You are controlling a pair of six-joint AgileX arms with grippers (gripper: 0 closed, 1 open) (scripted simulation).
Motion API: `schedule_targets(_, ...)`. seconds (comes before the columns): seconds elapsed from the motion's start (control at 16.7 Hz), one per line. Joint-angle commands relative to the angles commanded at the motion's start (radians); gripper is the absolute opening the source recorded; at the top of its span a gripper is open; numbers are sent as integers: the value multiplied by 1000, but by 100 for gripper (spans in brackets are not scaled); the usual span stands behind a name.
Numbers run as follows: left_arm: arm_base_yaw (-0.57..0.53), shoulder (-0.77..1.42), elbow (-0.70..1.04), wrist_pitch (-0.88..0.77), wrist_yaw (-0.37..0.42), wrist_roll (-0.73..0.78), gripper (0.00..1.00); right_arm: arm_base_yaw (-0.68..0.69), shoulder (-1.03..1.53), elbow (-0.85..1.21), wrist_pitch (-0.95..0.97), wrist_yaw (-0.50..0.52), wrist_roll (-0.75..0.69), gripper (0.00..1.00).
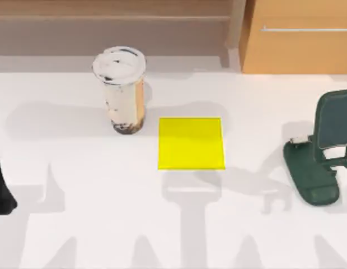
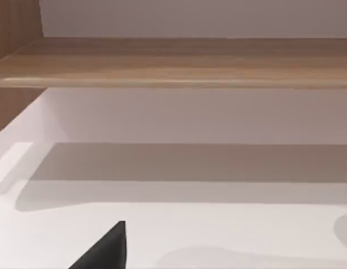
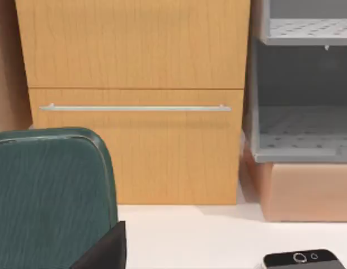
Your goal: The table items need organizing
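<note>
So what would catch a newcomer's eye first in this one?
The bright yellow square pad at the table's centre, with the tall white-lidded cup standing just to its left. Then the dark green phone stand near the right edge, below the wooden cabinet.

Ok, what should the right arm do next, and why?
Probably ease the right gripper toward the phone: it lies flat on the table near the stand, close in the right wrist view. The left gripper sits at the table's left edge.
</note>
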Motion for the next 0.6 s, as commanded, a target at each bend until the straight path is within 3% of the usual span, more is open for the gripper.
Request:
schedule_targets(0.3, 0, 0, 0, 0, 0, 0, 100, -20, 65, 59, -53, 0, -43, 100)
schedule_targets(0.6, 0, 0, 0, 0, 0, 0, 100, -104, 377, 301, -270, -1, -217, 100)
